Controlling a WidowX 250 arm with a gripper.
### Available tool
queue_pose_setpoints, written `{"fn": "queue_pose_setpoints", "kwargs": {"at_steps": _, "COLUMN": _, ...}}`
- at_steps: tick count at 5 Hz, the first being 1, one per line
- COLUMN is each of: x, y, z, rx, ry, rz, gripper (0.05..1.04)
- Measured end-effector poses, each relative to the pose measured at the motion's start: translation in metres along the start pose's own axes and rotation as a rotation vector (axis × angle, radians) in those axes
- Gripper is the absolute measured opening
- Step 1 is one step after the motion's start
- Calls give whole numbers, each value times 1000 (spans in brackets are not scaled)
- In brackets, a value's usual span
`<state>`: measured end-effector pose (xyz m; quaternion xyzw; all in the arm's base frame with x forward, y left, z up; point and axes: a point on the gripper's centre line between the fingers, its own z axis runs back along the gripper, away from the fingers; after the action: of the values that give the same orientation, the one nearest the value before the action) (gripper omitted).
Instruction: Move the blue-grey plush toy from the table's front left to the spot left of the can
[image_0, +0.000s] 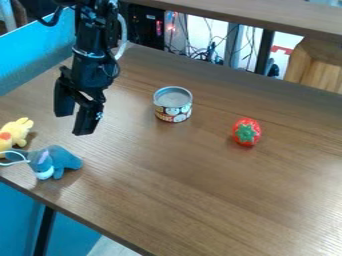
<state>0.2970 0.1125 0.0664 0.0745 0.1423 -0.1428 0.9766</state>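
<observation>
The black gripper (72, 119) hangs over the left part of the brown table, its two fingers apart with nothing between them. To its right stands a small upright can (173, 105) with a silver top and a patterned side. Below the gripper, near the table's front left edge, lies a blue-grey plush animal (59, 160) with a white muzzle and a pale cord loop. A yellow plush toy (15, 132) with a reddish patch is beside it at the left edge of the view. Farther right, a red strawberry-like object (246, 132) with a green top rests on the table.
The brown table (200, 185) has its front edge running from the left to the bottom of the view. A blue panel (37, 55) borders it at the upper left. Beyond the back edge are cables, a dark box (145, 25) and a wooden piece (317, 67).
</observation>
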Motion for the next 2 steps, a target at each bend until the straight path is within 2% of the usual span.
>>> {"fn": "queue_pose_setpoints", "kwargs": {"at_steps": 1, "x": 0, "y": -4, "z": -11, "rx": -22, "ry": 27, "rz": -8, "gripper": 1006}}
{"fn": "queue_pose_setpoints", "kwargs": {"at_steps": 2, "x": -5, "y": -14, "z": -24, "rx": -82, "ry": 31, "rz": -45, "gripper": 1006}}
